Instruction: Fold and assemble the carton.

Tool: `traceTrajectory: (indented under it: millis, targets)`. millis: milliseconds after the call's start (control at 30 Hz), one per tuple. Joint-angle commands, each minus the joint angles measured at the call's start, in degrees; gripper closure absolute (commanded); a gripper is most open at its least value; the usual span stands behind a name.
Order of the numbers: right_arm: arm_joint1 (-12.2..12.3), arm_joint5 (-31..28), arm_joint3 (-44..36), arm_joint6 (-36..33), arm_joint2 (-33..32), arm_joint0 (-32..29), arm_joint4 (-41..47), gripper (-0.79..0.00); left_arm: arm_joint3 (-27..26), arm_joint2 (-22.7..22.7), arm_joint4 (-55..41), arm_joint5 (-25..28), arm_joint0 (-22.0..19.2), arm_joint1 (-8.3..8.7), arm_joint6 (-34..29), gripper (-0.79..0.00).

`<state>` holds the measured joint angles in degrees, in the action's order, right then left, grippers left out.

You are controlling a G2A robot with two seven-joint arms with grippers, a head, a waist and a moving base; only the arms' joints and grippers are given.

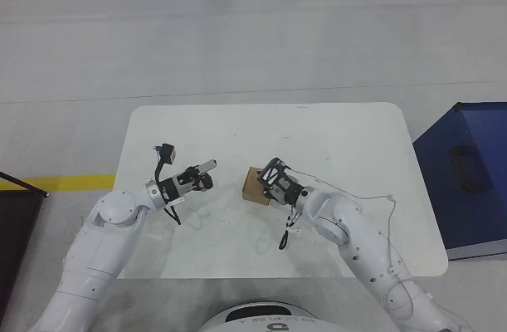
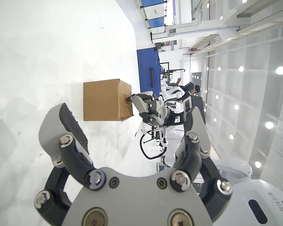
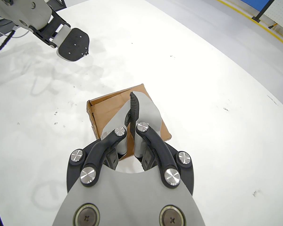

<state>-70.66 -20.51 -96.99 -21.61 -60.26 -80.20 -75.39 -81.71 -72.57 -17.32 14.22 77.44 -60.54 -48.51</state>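
Though left wrist view shows carton (image 2: 103, 99) sealed, right's reveals a gap, right pincer (image 3: 132, 97) closed, seemingly empty, left pincer (image 2: 128, 103) agape.

We see a white, round-cornered table (image 1: 336, 133) on a pale grey floor (image 1: 236, 50) marked by a yellow line (image 1: 70, 181) at the left. A blue cabinet (image 1: 473, 178) stands right of it, and round ceiling lights (image 2: 280, 70) glow overhead.

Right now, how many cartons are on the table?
1. The carton sits near the table's middle; the right gripper, jaws shut, touches it; the left gripper is apart. None seems hidden.
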Motion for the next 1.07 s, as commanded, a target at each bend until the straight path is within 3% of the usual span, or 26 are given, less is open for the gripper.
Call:
traceTrajectory:
  millis: [0,300,400,533,567,600,633,667,700,767,900,1033]
  targets:
    - [0.0,0.2,-0.4,-0.2,0.1,-0.3,0.0,0.0,0.0,0.0,0.0,0.0,0.0,0.0,0.0,-0.785]
    - [0.7,0.3,-7.4,6.0,-3.1,-3.9,0.7,0.0,0.0,0.0,0.0,0.0,0.0,0.0,0.0,-0.785]
    - [1.5,-1.0,-10.7,13.0,-8.0,-7.7,3.2,0.0,0.0,0.0,0.0,0.0,0.0,0.0,0.0,-0.785]
    - [2.8,-3.0,-14.0,30.4,-19.1,-14.7,2.8,0.0,0.0,0.0,0.0,0.0,0.0,0.0,0.0,-0.785]
    - [3.1,-3.1,-14.2,34.4,-22.2,-16.6,2.8,-0.068,0.0,0.0,0.0,0.0,0.0,0.0,0.0,-0.785]
    - [3.3,-4.0,-14.3,37.8,-25.0,-18.4,3.3,-0.391,0.0,0.0,0.0,0.0,0.0,0.0,0.0,-0.785]
    - [3.6,-5.9,-14.1,40.5,-27.6,-20.2,3.8,-0.785,0.0,0.0,0.0,0.0,0.0,0.0,0.0,-0.785]
    - [3.6,-5.9,-14.1,40.5,-27.6,-20.2,3.8,-0.785,0.0,0.0,0.0,0.0,0.0,0.0,0.0,-0.785]
    - [3.6,-5.7,-14.2,39.4,-26.8,-19.9,3.6,-0.007,0.0,0.0,0.0,0.0,0.0,0.0,0.0,-0.785]
    - [3.6,-6.6,-14.1,41.5,-28.6,-20.5,3.8,-0.045,0.0,0.0,0.0,0.0,0.0,0.0,0.0,-0.785]
    - [3.6,-5.8,-14.1,40.4,-27.5,-20.2,3.8,-0.323,0.0,0.0,0.0,0.0,0.0,0.0,0.0,-0.785]
    - [3.6,-5.9,-14.1,40.5,-27.5,-20.2,3.8,-0.54,0.0,0.0,0.0,0.0,0.0,0.0,0.0,-0.785]
